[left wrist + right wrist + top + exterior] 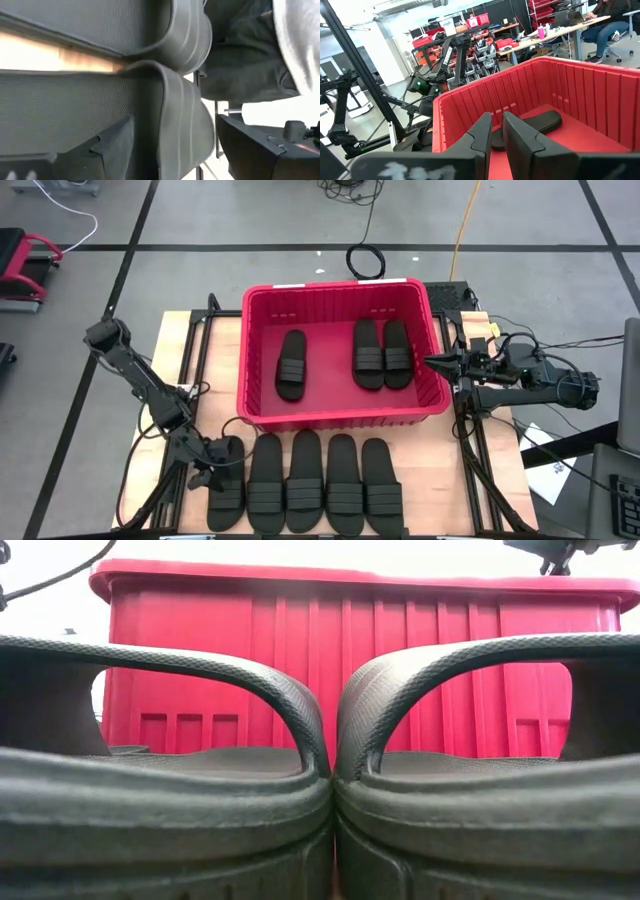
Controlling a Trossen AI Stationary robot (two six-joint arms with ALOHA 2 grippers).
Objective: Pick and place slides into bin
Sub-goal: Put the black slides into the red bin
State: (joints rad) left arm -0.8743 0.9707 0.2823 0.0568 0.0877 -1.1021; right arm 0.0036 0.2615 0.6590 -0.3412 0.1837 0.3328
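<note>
The red bin stands mid-table with three black slides lying in it. Several more slides lie side by side on their soles in a row along the near edge. The low view shows two of them close up. My left gripper is low over the leftmost slide and open. That slide's ribbed strap stands between its two fingers. My right gripper is shut and holds nothing. It hovers level at the bin's right rim. My left gripper comes slanting down from the table's left onto the leftmost slide. One finger is over the footbed and the other is beyond the strap. Whether either finger touches the strap, I cannot tell.
The neighbouring slide lies close beside the one at my left gripper. The bin's near wall rises right behind the row. Bare wooden tabletop shows left of the bin. A person sits at a desk far off in the room.
</note>
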